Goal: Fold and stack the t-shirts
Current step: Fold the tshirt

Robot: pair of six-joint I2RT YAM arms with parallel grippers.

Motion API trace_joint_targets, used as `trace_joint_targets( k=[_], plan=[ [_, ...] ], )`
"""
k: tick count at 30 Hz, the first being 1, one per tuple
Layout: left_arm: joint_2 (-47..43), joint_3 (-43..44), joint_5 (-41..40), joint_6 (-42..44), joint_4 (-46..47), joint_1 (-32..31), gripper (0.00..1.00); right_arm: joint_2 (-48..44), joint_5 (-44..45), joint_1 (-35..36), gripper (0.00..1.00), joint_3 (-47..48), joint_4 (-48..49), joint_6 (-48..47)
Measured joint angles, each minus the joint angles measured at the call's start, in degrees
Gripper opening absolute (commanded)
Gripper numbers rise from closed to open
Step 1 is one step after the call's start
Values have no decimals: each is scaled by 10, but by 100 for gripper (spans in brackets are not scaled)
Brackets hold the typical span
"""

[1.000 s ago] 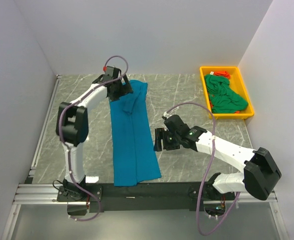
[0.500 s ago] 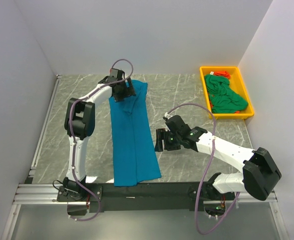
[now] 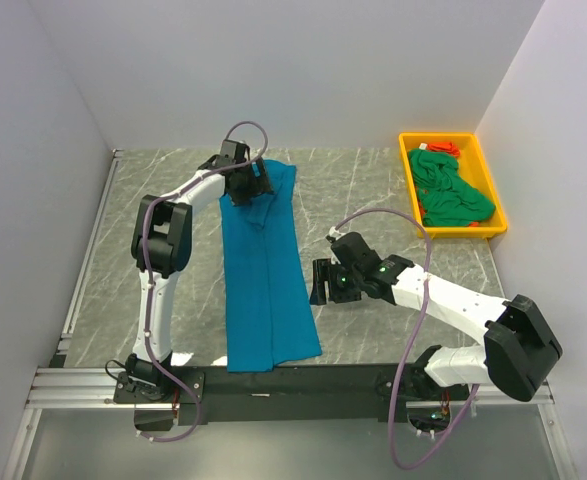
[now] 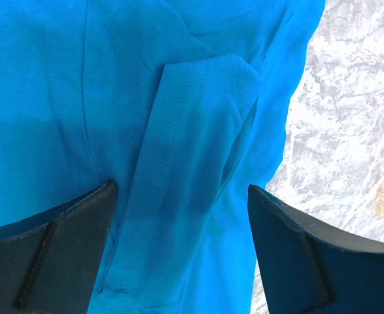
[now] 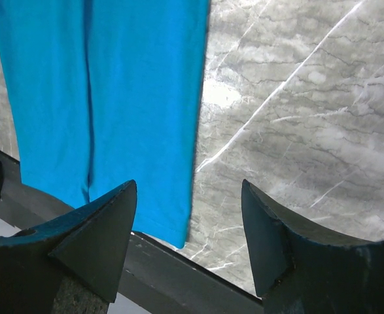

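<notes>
Tools stay released: left tool has slid rightward over teal t-shirt, right tool unmoved.

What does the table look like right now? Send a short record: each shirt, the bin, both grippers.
teal-blue t-shirt: folded into a long strip, flat on the table, sleeve tucked in at its far end
green t-shirt: crumpled in the yellow bin
red-orange piece: at the bin's far end
left gripper: open, over the strip's far end
right gripper: open, beside the strip's right edge
stack: not started
</notes>
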Motion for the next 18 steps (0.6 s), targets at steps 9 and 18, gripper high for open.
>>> trace_joint_targets(
  k=[9,18],
  plan=[
    [0,-2,26,-1,9,-4,87,-1,1,0,71,0,1,0],
    [-1,-5,45,-7,16,-22,86,-7,4,0,71,-1,2,0]
  ],
)
